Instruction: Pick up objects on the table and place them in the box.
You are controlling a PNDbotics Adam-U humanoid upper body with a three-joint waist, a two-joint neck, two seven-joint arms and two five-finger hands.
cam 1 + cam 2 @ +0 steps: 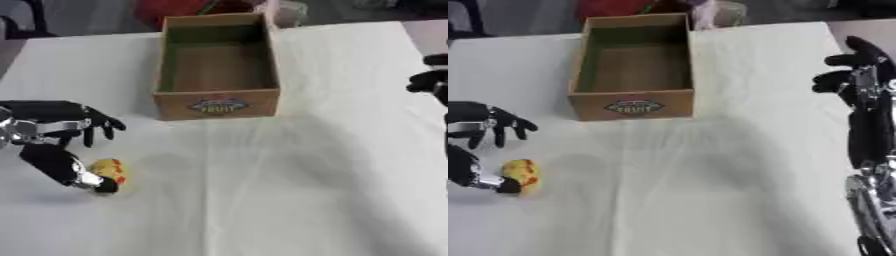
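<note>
A small yellow object with red marks [111, 171] lies on the white table at the lower left. My left hand [61, 127] hovers over it from the left; the thumb tip [103, 185] touches the object's near side while the fingers [103, 123] hang curved above and behind it, apart from it. The cardboard box [217, 102] with a fruit label stands open and empty at the upper middle. My right hand [859, 75] is raised at the right edge, fingers relaxed, holding nothing.
A white cloth [289, 190] covers the table, with wide bare room at centre and right. Red and dark things [175, 7] sit beyond the table's far edge behind the box.
</note>
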